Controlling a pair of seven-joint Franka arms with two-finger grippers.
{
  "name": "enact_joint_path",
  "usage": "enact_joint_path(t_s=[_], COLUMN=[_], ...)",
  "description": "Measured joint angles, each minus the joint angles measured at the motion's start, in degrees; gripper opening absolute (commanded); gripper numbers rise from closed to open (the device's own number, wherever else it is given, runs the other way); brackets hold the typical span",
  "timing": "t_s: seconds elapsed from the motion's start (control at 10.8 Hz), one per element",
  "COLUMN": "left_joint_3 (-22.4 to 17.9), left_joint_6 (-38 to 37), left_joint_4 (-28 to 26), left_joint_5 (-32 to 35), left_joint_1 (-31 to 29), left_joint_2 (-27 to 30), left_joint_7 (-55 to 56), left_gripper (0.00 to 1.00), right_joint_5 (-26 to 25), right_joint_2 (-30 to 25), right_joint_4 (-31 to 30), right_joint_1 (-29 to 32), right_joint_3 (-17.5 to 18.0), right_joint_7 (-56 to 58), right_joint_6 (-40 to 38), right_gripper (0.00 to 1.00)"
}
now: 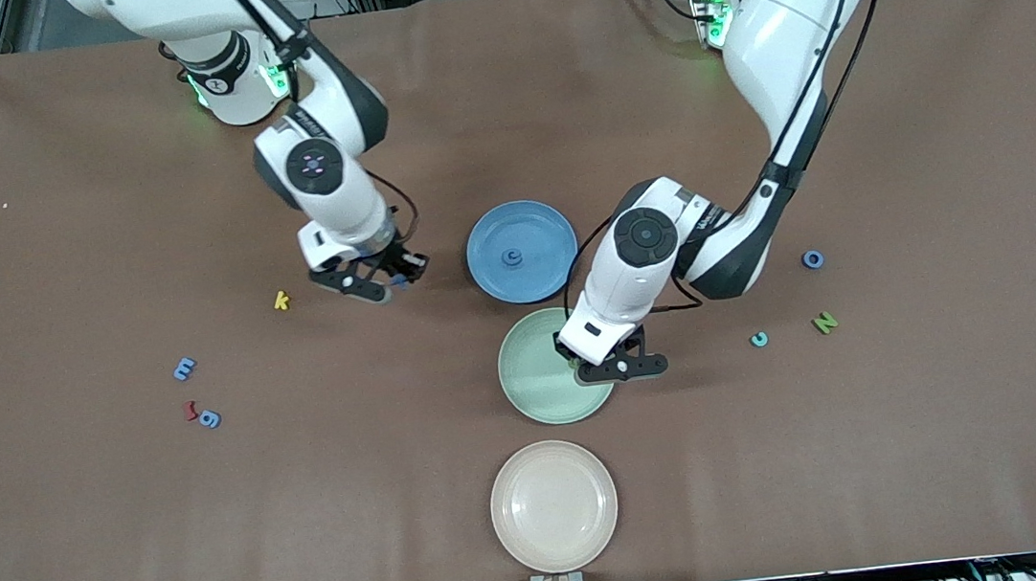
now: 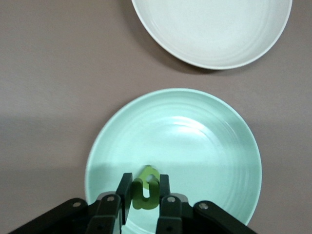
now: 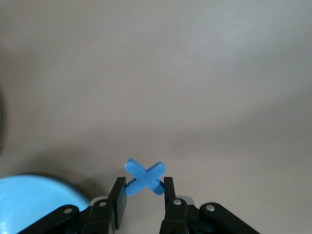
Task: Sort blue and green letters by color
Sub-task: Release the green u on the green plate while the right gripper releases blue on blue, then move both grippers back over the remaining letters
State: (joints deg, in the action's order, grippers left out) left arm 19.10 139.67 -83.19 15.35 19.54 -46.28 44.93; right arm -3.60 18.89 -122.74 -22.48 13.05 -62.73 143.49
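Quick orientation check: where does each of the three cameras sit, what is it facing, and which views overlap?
Front view: high across the table, facing both arms' bases; shows both arms.
Left wrist view: on the left arm, looking down past the left claw, shut on a green letter, over the green plate.
Right wrist view: looks down past the right claw, gripping a blue X.
Shared: front and left wrist views both show the green plate.

The three round plates sit in a close row at mid-desk: the blue plate, the pale green plate and the cream plate. The left gripper hangs over the green plate's rim. Open brown desk lies at either end, dotted only by small scattered letters.
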Motion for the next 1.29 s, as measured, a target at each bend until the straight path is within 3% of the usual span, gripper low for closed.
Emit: enact_joint_path(t_s=[0.09, 0.28, 0.37, 0.46, 0.92, 1.11, 1.29], left_joint_3=[0.0, 0.0, 0.0, 0.0, -0.5, -0.3, 0.4], left_joint_6=[2.3, 5.0, 5.3, 5.4, 4.7, -2.7, -10.8], left_joint_4=[0.0, 0.0, 0.0, 0.0, 1.4, 1.6, 1.3], left_joint_5=[0.0, 0.0, 0.0, 0.0, 0.0, 0.0, 0.0], left_joint_1=[0.6, 2.5, 3.5, 4.1, 3.0, -1.4, -7.4], left_joint_2=[-1.3, -2.9, -3.2, -3.2, -1.7, 1.8, 5.8], left_joint_7=[1.0, 4.6, 5.9, 6.3, 6.7, 4.1, -5.2], left_gripper=[0.00, 0.53, 0.86, 1.00, 1.00, 1.00, 1.00], right_joint_5=[0.0, 0.0, 0.0, 0.0, 0.0, 0.0, -0.1], right_joint_2=[2.0, 6.2, 8.1, 9.9, 12.7, 11.9, 10.0], right_joint_4=[2.8, 7.9, 10.2, 12.2, 15.4, 15.8, 15.2], right_joint_1=[-2.7, -6.8, -8.4, -10.0, -12.9, -11.4, -7.6], right_joint_3=[0.0, 0.0, 0.0, 0.0, 0.0, -0.3, -0.5], right_joint_7=[-3.2, -9.0, -11.6, -13.7, -19.9, -15.7, -7.1], right_joint_6=[0.0, 0.0, 0.0, 0.0, -2.6, -5.7, -7.8], right_gripper=[0.00, 0.00, 0.49, 0.99, 1.00, 1.00, 1.00])
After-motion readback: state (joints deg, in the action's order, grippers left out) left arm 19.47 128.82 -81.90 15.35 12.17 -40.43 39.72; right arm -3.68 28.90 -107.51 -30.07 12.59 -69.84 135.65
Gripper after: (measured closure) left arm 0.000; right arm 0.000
